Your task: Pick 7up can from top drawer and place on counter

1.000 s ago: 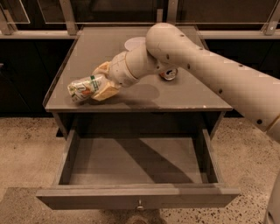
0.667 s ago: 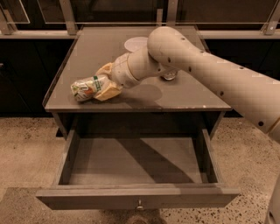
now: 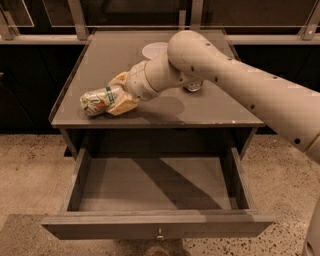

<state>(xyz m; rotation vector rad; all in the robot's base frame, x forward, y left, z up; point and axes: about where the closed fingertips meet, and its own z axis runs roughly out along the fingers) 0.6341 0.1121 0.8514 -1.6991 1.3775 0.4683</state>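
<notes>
Gripper (image 3: 116,98) releases 7up can (image 3: 95,101) sideways (long axis left-right) over counter (image 3: 200,112).

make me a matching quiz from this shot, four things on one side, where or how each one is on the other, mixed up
1. 7up can
2. top drawer
3. white bowl
4. gripper

a. pulled open below the counter
b. at the counter's back, partly behind the arm
c. on its side at the counter's left
d. opening around the can

Pairs: 1-c, 2-a, 3-b, 4-d

Speckled beige floor (image 3: 30,175), dark glass panels (image 3: 125,12), metal posts (image 3: 77,17), dim light
</notes>
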